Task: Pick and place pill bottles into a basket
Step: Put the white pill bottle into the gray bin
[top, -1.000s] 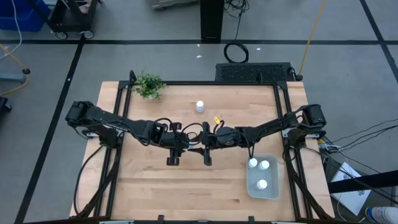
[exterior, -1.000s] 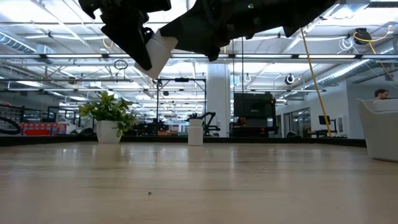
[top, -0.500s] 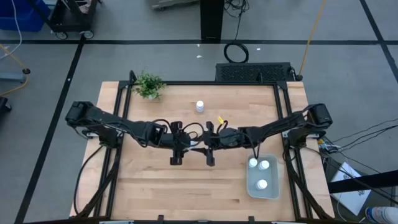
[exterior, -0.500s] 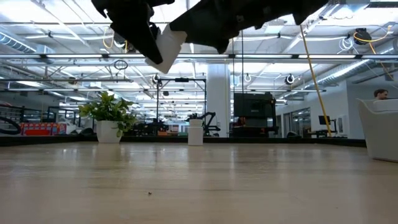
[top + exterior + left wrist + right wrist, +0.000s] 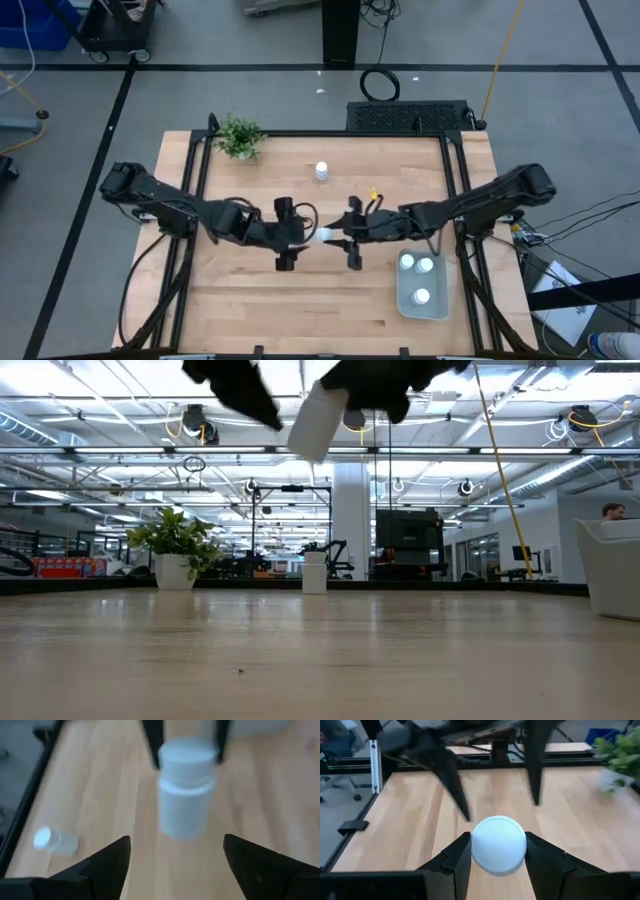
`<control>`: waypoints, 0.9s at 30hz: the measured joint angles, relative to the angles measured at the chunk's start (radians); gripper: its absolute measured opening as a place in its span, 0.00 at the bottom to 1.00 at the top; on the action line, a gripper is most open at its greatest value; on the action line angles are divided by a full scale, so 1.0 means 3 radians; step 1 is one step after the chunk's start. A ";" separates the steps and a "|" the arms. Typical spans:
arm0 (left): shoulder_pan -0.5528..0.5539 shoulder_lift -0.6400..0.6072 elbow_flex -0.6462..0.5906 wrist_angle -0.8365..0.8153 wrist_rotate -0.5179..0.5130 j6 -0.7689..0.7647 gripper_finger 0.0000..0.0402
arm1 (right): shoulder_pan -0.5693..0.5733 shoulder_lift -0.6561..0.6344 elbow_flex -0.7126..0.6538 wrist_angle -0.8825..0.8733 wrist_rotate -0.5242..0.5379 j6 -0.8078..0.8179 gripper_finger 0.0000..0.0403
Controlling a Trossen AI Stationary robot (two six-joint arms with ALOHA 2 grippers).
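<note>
At the lower right of the high view, a pale blue-grey shallow rectangular plastic basket [image 5: 422, 286] holds three small white cylindrical capped pill bottles [image 5: 421, 296]. At mid-frame, above the pale wooden surface [image 5: 230, 300], the right end effector [image 5: 335, 236] is clamped on a fourth white bottle [image 5: 498, 843], while the left end effector [image 5: 297, 239] faces it with fingers [image 5: 107, 861] apart. Farther up, a fifth bottle [image 5: 321, 171] stands alone, with a small green potted plant [image 5: 239, 136] at upper left.

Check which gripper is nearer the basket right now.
Right. The right gripper, shut on a pill bottle, sits mid-table just left of the basket; the open left gripper faces it from farther left.
</note>
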 joint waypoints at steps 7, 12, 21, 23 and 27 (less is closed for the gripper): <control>-0.0184 -0.0044 -0.0231 0.0915 0.0005 0.0186 0.80 | 0.0407 -0.0473 0.0002 -0.0769 0.0771 0.0173 0.36; -0.0224 -0.0038 -0.0584 0.1568 0.0026 0.0210 0.79 | 0.0786 -0.0837 0.0006 -0.1332 0.1211 0.0524 0.36; -0.0199 -0.0039 -0.1206 0.2512 0.0059 0.0036 0.81 | 0.1359 -0.1208 0.0004 -0.2072 0.1597 0.1346 0.36; -0.0171 -0.0039 -0.1301 0.2581 0.0097 -0.0020 0.80 | 0.1429 -0.1217 0.0006 -0.2168 0.1601 0.1515 0.36; -0.0139 -0.0094 -0.1524 0.3036 0.0353 -0.0028 0.80 | 0.1558 -0.1168 0.0116 -0.2688 0.1598 0.1983 0.36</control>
